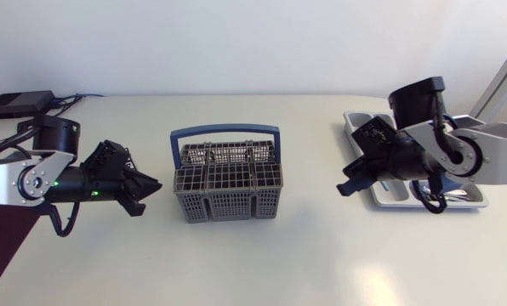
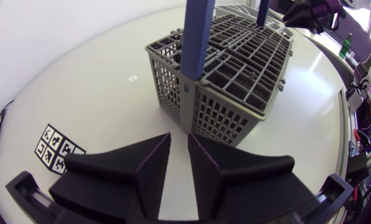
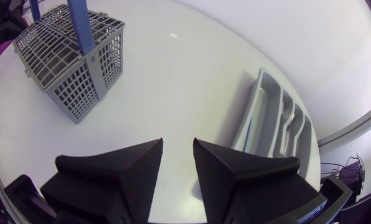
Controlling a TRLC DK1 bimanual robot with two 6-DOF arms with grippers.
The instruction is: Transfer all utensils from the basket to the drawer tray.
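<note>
Utensils are what I'm after, but I can't pick any out for certain. They would be down in the grey lattice plastic basket with the blue hoop handle point(image 1: 228, 200), which stands upright mid-bench. From above its grid hides what the cells hold, and the left wrist view shows only dark cells.

I'd expect cutlery to be stiff, light and slick, prone to twisting in a loose grip. I'd take each piece by whatever end stands highest, clamped across its flat faces, and lift it straight up clear of the lattice and the handle.

At 9 o'clock from the basket, near it, my left pincer point(image 1: 151, 189) points at its side wall, fingers a narrow gap apart and holding nothing. At 3 o'clock, well apart from it, lies the grey compartmented drawer tray point(image 1: 356, 119). I can't tell what is in its slots. My right pincer point(image 1: 345, 189) hangs beside the tray's near edge, fingers likewise slightly parted and empty. A black-and-white marker tag point(image 2: 58, 149) sits on the white bench point(image 1: 262, 263) by the left pincer.
</note>
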